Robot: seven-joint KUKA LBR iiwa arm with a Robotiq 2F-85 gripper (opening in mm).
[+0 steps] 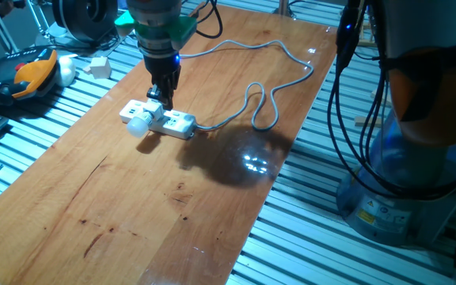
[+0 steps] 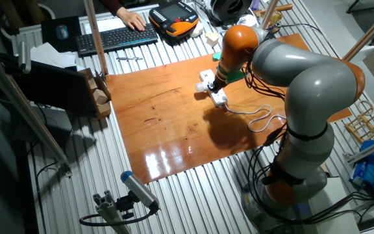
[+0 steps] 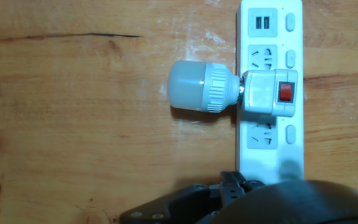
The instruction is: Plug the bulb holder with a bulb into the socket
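Wooden tabletop (image 1: 157,206) is mostly bare on the near side, so lots of open board around the action, and one end of the socket (image 1: 174,120) lies near the left edge. Past the board's edges it's ribbed metal bench (image 1: 315,229), with a black-and-orange pendant (image 1: 30,75) and a small white cube (image 1: 99,65) off at the far left corner. Grey cord (image 1: 267,99) snakes from the strip's end across the wood toward the far edge.

Bulb holder with a bulb (image 3: 235,90) sits on the socket's middle outlet in the hand view: white body with a red switch (image 3: 284,93) facing up, frosted bulb sticking out sideways over the wood, lying level.

Gripper (image 1: 165,95) hangs right above the holder. The jaws are together.
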